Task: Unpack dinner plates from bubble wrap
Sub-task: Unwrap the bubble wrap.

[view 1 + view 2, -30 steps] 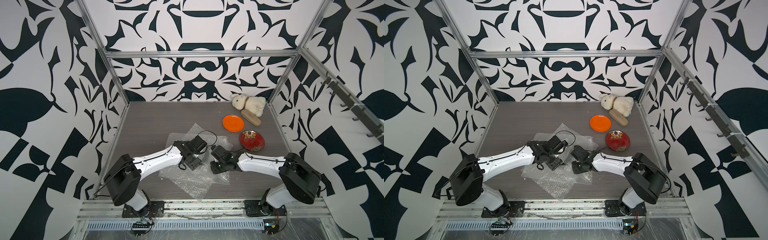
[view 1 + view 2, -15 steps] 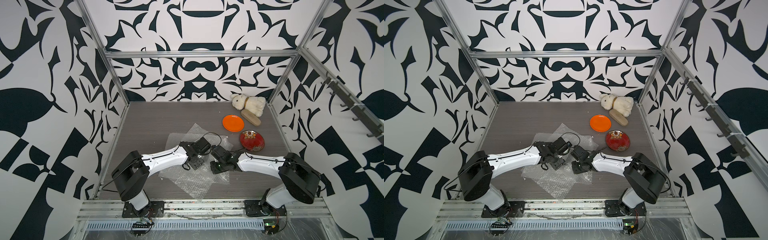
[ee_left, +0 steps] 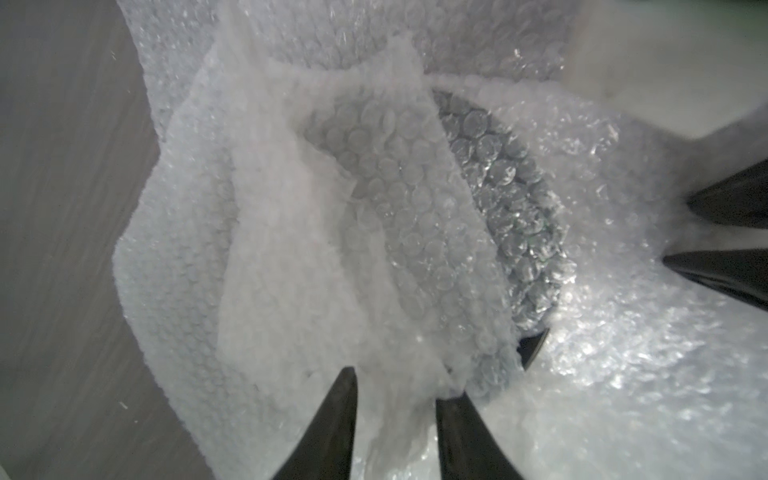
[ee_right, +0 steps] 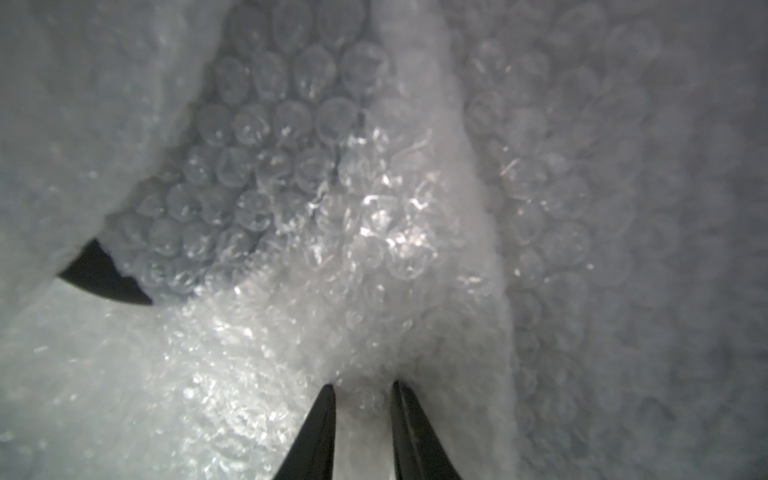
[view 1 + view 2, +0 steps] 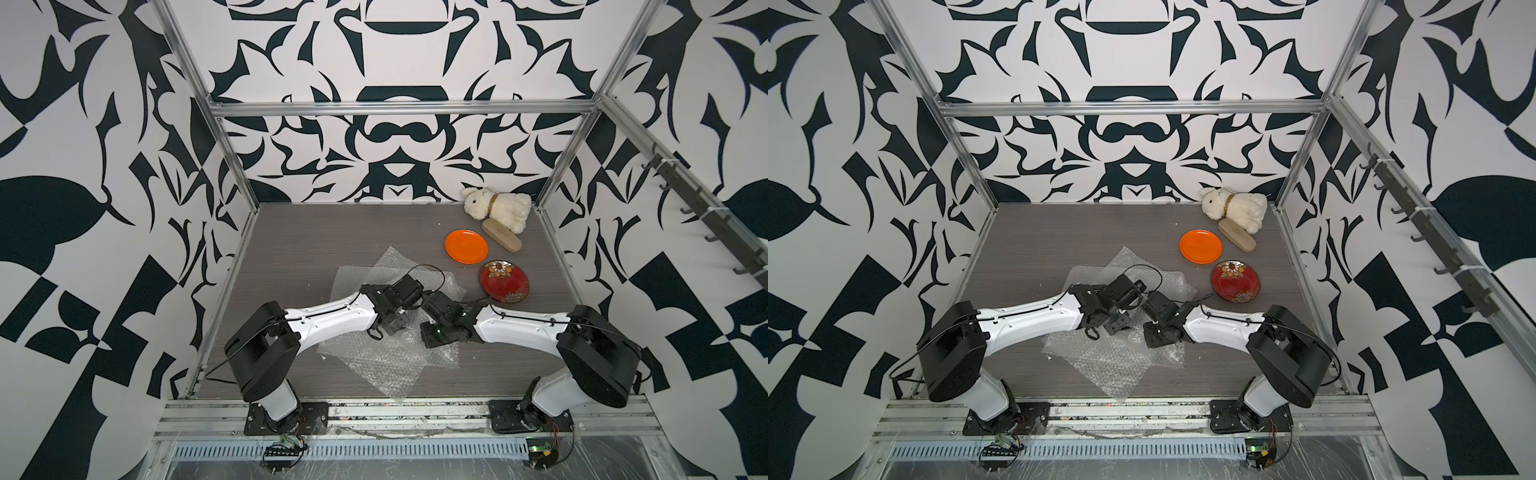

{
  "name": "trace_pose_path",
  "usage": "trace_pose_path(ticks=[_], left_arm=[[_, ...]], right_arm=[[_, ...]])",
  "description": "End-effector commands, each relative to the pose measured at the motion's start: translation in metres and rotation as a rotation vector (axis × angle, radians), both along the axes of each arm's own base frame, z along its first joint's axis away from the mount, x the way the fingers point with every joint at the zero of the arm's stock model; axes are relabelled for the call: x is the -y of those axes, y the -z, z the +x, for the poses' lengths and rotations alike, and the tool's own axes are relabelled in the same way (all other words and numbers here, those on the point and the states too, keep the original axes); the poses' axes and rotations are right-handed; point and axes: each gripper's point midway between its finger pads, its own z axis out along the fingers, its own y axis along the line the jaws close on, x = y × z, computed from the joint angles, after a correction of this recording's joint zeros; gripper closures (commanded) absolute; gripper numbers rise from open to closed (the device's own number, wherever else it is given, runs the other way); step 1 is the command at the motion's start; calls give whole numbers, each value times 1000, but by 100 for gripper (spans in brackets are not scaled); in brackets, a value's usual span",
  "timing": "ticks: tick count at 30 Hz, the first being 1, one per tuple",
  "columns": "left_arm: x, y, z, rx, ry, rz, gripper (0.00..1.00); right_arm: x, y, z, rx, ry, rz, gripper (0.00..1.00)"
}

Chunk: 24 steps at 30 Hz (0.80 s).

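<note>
Left hand (image 3: pixel 399 386) and right hand (image 4: pixel 363 384) each part open at the bubble wrap (image 3: pixel 291 249) over the black plate (image 3: pixel 534 347); orange plate (image 5: pixel 466 246) and red plate (image 5: pixel 504 281) bare on worktop (image 5: pixel 316 241).

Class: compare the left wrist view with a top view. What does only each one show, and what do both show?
Only the left wrist view: a black plate, its edge peeking from under the wrap, and the left end effector straddling a fold of that wrap. Only a top view: the orange plate, red plate, rabbit and brush. Both: the wrap and the grey table.
</note>
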Motion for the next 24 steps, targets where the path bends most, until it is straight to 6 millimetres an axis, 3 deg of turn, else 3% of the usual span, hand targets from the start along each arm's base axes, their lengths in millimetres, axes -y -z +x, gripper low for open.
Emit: trace_pose_path(ticks=[1,7,17,24], left_arm=[[-5,-18,8,58,-40,-59,66],[-15,-30,24,37,-125,-167,68],[-37,-41,70,33,-351,-277,87],[-61,-27,88,-33,-476,-333,85]], right_arm=[[8,15,-9,-46,10,-45,71],[9,16,-9,-48,10,-49,71],[8,19,-9,-53,14,-51,71],[9,22,-10,-61,13,-55,71]])
